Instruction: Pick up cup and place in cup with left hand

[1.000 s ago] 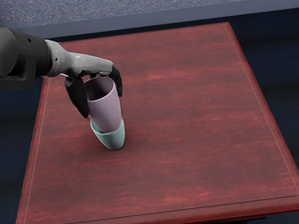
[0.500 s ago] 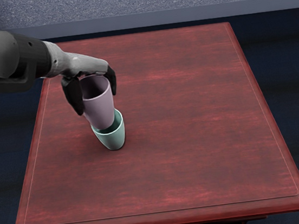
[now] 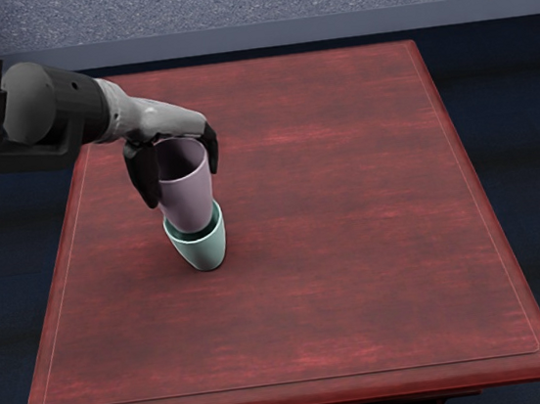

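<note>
Pink cup (image 3: 189, 204) further R, in robot hand (image 3: 183, 187)

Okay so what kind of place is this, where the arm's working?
Probably a simulated robot test area: a mechanical arm's left hand grips a pink cup above a mint cup, at a plain reddish wooden table.

upper cup (image 3: 188, 200) seems partly in lower cup (image 3: 205, 253) on table (image 3: 356, 260).

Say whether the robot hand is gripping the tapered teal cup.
No, the robot hand grips the tapered mauve cup instead.
</note>
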Motion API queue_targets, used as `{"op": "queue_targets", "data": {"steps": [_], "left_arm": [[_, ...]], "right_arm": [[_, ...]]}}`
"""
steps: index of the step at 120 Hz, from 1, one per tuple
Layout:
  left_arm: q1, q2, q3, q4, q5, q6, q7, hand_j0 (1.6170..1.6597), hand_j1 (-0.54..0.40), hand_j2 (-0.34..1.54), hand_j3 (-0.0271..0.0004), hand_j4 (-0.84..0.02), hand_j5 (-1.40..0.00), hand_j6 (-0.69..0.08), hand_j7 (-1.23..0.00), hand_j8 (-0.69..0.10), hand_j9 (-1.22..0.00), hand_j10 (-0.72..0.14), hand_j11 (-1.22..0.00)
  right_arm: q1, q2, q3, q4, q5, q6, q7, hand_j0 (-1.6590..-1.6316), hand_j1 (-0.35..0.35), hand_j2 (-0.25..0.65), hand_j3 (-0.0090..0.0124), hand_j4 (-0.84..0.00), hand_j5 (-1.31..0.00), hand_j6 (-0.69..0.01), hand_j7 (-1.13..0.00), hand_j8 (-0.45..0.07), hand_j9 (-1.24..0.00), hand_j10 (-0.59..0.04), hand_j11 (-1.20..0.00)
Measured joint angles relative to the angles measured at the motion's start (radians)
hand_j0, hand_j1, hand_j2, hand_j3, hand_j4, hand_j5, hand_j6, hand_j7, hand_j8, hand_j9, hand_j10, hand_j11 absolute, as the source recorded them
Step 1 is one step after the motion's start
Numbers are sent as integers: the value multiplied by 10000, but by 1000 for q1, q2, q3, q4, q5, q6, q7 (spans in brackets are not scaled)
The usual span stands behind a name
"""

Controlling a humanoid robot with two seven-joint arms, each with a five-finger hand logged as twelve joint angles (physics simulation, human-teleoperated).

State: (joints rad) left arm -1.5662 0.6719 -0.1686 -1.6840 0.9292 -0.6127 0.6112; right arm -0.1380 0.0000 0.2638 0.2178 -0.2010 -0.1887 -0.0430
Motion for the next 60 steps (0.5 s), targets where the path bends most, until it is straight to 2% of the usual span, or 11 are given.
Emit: {"op": "queue_targets", "data": {"steps": [26,30,45,60], "left_arm": [[14,-2,0,5,14,0,0,16544,-1481,840,0,-3966,-6463,-2216,-6499,-2402,-6131,-4073,-6262],[14,-2,0,5,17,1,0,16549,-1156,779,0,-3737,-5968,-2291,-6011,-2422,-5688,-3828,-5799],[14,-2,-2,5,22,2,0,16563,429,517,0,-2486,-3828,-1705,-3851,-1776,-3675,-2535,-3735],[14,-1,-3,3,22,2,0,16571,1462,345,0,-1665,-2478,-1244,-2490,-1282,-2395,-1690,-2427]], "right_arm": [[0,0,0,0,0,0,0,-16581,-3182,-51,0,-259,-335,-260,-334,-259,-335,-258,-335],[0,0,0,0,0,0,0,-16581,-3182,-51,0,-259,-335,-260,-334,-259,-335,-258,-335],[0,0,0,0,0,0,0,-16581,-3182,-51,0,-260,-335,-261,-334,-260,-335,-259,-335],[0,0,0,0,0,0,0,-16581,-3182,-51,0,-260,-335,-261,-334,-260,-335,-259,-335]]}}
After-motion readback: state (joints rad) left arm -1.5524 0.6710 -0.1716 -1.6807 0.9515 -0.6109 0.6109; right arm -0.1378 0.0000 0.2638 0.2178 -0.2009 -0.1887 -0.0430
